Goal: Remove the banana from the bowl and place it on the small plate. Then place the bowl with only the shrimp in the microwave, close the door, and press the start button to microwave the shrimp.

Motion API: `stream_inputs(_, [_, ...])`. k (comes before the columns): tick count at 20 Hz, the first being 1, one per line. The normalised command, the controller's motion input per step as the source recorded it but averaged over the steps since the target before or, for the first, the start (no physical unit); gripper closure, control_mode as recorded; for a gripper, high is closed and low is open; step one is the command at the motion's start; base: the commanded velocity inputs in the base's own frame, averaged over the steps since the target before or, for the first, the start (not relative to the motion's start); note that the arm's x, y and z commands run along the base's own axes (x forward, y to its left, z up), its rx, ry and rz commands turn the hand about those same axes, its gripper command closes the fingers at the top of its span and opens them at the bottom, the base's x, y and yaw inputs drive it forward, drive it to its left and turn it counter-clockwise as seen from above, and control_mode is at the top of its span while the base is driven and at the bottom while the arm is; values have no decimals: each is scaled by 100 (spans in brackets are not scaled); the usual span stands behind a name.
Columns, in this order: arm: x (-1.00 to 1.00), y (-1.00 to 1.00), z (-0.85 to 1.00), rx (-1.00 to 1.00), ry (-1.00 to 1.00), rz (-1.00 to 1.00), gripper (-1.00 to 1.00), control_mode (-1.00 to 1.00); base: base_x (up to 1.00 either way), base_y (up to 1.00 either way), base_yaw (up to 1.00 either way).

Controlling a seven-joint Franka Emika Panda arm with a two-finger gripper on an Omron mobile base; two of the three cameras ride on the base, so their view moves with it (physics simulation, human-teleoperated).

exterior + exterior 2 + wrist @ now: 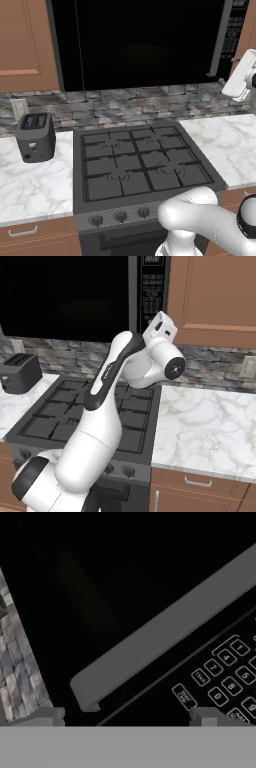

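Microwave (145, 42) fills the upper part of the left base view, from about ten to two o'clock, hung above the gas stove (140, 162). Its door (100, 577) looks shut, flush with the body; the window is glossy black and I cannot see what lies inside. Along the door's right edge runs the handle (165, 642), a long flat grey bar with squared ends, matte and rigid. In the tilted hand view it slants from seven toward two o'clock. Just beyond it, at four o'clock in that view, sits the keypad (225, 677), rows of small outlined buttons on smooth black plastic.

The gripper (127, 714) points at the microwave's front, its two grey fingertips (47, 714) standing wide apart with nothing between them. The hand hangs near the lower end of the handle, close to the keypad strip, at roughly one o'clock from the stove in the right base view.

Judging by the closed door, the remaining step is likely the start button. A button of this kind should be stiff and flat, with little travel, so one fingertip pressed squarely on it would serve better than a pinch. With the jaws this wide, a tip could land on a neighbouring key. Which key is start is too small to read here.

Behind the stove the backsplash (125, 102) is rough grey stone. White veined marble counters (225, 145) flank the stove, and a dark toaster (35, 135) stands at nine o'clock.
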Motion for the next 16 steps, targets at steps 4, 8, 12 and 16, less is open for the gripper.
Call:
stream_inputs(4, [14,-8,0,0,0,0,-100,-100,0,0,0])
stream_inputs(8, [23,-4,0,0,0,0,-100,-100,0,0,0])
stream_inputs(12, [23,-6,0,0,0,0,-100,-100,0,0,0])
stream_inputs(16, [17,-12,0,0,0,0,-100,-100,0,0,0])
